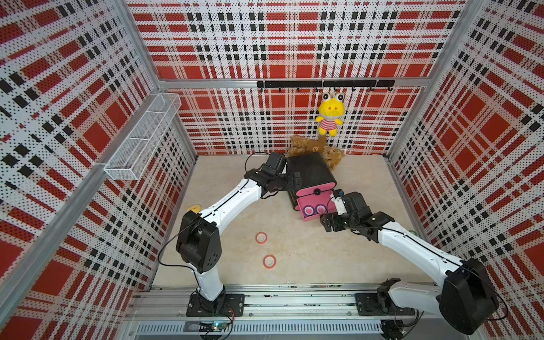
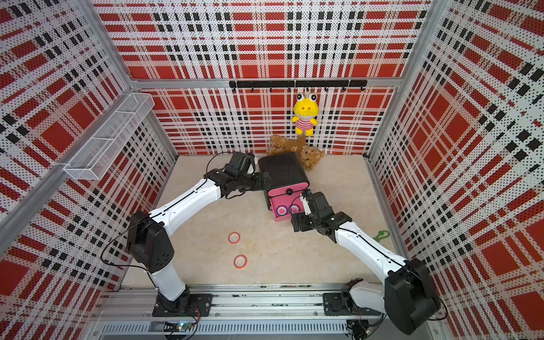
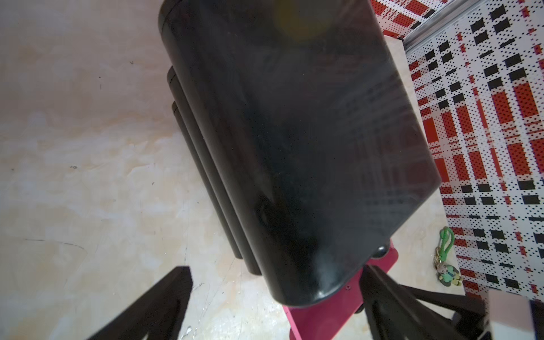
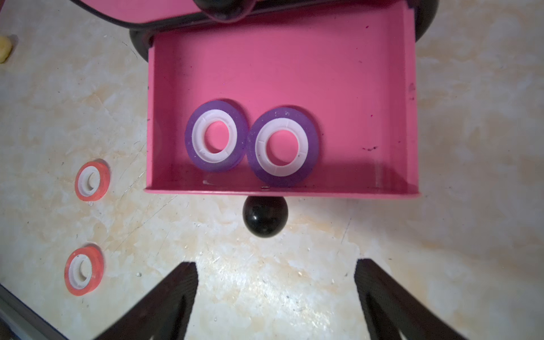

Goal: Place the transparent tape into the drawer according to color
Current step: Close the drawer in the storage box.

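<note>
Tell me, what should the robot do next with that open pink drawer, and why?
Probably move the right gripper forward and push the black knob so the open drawer slides shut. Both purple tape rings already lie inside it, the gripper's jaws stand open and empty short of the knob, and two red rings wait on the table for another drawer.

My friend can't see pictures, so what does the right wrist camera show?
An open pink drawer holds two purple tape rings side by side. Two red tape rings lie on the table beside it, and the right gripper's open black fingers face the drawer's knob without touching it.
</note>
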### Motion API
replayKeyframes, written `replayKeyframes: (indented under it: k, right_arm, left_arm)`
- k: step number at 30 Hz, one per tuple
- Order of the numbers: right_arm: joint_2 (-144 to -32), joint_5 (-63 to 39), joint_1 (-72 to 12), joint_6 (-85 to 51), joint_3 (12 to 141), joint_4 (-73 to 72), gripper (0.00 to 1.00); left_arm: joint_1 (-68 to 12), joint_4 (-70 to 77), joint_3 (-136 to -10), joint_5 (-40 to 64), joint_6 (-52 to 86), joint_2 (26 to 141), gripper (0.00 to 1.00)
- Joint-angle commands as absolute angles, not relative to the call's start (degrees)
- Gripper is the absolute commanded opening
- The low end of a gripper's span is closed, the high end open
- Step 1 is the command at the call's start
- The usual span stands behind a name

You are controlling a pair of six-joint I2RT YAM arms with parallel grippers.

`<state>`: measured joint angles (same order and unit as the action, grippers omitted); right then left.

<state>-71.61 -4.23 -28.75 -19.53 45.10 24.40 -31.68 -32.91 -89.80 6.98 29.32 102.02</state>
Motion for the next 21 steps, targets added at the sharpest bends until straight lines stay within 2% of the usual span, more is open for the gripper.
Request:
replayKeyframes:
  k: [1, 9, 21]
  right_arm:
    - [-73.0, -3.2, -29.4, -21.8, 44.1, 19.8, 0.87]
    - [-75.0, -3.3, -29.4, -24.1, 41.2, 13.0, 0.71]
    - [-78.3, -3.7, -29.4, -24.3, 40.9, 8.5, 0.51]
  left_arm:
    - [-30.9, -30.1, -89.8, 8.5, 29.0, 103.6, 0.94]
    - [-30.4, -29.4, -89.7, 9.3, 28.5, 105.1, 0.84]
    - [-30.1, -29.4, -89.9, 10.9, 27.9, 106.1, 0.79]
